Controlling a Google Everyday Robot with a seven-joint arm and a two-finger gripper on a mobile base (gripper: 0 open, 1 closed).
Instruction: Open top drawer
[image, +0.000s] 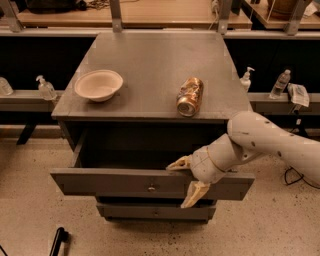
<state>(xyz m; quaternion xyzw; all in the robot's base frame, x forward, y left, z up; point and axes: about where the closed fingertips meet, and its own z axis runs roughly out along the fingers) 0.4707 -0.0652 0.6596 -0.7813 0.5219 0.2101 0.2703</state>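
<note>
Already out, the grey brass-knobbed top drawer has the empty tool spread open at its front.

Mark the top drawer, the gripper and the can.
top drawer (100, 182), camera view, left half of front panel
gripper (184, 179), camera view, midway between open fingertips, at drawer front
can (190, 95), camera view, its side

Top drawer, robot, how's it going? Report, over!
Gripper open, at the top drawer, straddling its front edge right of the knob. Drawer pulled well out. Bowl and can on the cabinet top, nothing blocking.
</note>
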